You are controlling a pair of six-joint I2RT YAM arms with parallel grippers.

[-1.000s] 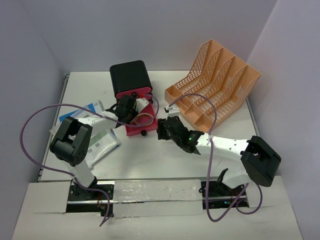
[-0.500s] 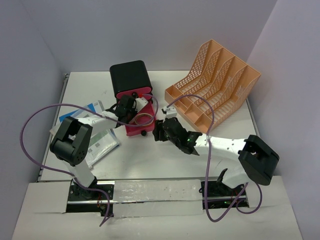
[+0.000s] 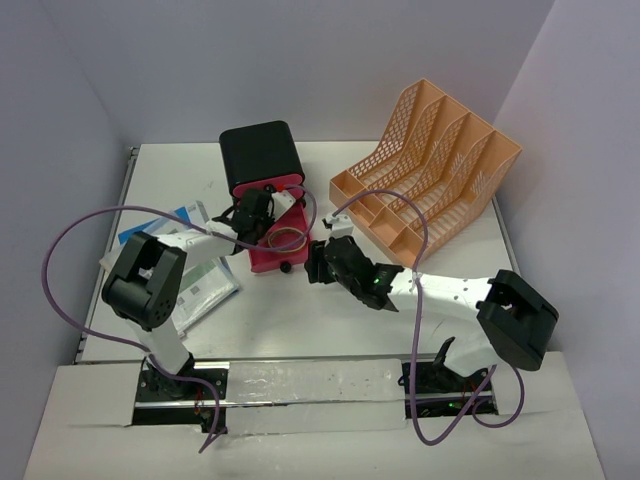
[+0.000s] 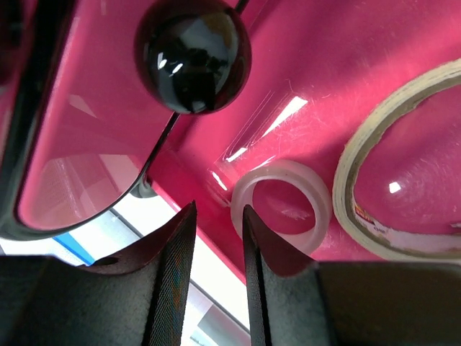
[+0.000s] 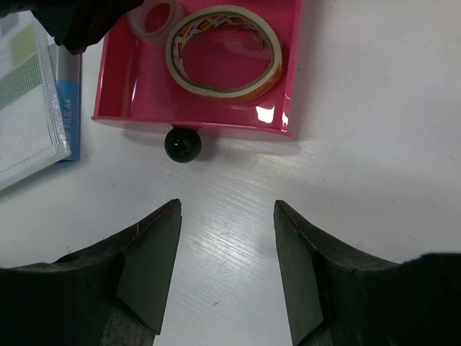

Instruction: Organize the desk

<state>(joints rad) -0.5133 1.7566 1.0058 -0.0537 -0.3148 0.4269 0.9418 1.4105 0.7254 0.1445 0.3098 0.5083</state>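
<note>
**Both claws at the drawn-out pink drawer**

Top view: the large flat white matte counter (image 3: 300, 320) spreads out beyond the arm bases. At its 12 o'clock stands a black drawer box (image 3: 258, 155), with a glossy pink plastic drawer (image 3: 265, 262) drawn out in front of it. A peach-orange mesh file rack (image 3: 430, 165) sits at 2 o'clock and a pile of blue-and-white papers (image 3: 200, 285) at 9 o'clock. The left claw (image 3: 262, 218) hangs over the drawer's back end. The right claw (image 3: 318, 262) is just beside the drawer, at its 3 o'clock.

Left wrist view: the left claw's fingers stand a narrow slit apart and the drawer's rim runs into that slit; I cannot tell whether they pinch it. A round black knob (image 4: 193, 54) shows at 12 o'clock. Near the middle lies a small translucent white tape ring (image 4: 281, 170), with a wide beige tape roll (image 4: 346, 180) just beside it.

Right wrist view: the right claw is spread with nothing between its fingers, over bare counter. The drawer lies at 12 o'clock, its knob facing the claw and the beige roll inside.
</note>
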